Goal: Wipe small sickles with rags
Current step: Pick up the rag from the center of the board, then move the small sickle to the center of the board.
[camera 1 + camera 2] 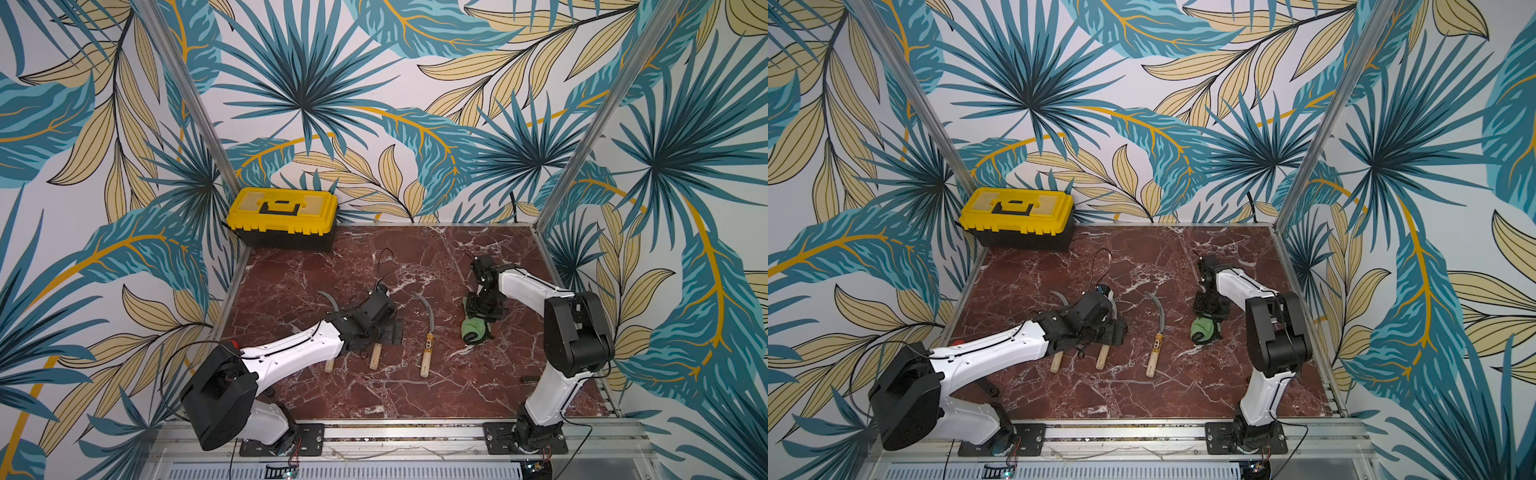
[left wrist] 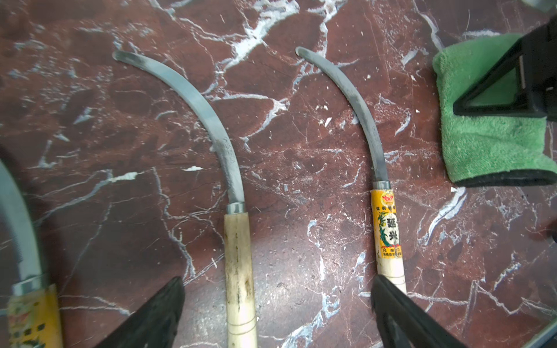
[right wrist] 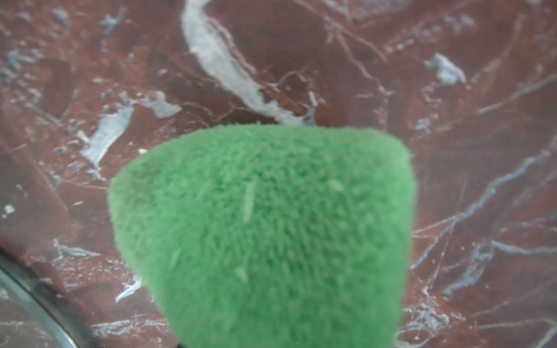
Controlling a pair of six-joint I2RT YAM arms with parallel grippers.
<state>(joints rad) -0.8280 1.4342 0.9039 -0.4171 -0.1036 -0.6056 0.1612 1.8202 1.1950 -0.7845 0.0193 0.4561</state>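
Left arm (image 1: 291, 353) low, left end effector (image 2: 275, 286) wide above middle sickle (image 2: 238, 241) | right end effector (image 1: 478, 316) down, pinching rag (image 1: 473, 331)

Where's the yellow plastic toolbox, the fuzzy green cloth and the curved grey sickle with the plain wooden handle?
Yellow plastic toolbox (image 1: 282, 222): in a top view, lid's front.
Fuzzy green cloth (image 2: 488, 144): left wrist view, folded top face.
Curved grey sickle with plain wooden handle (image 2: 239, 265): left wrist view, the handle.
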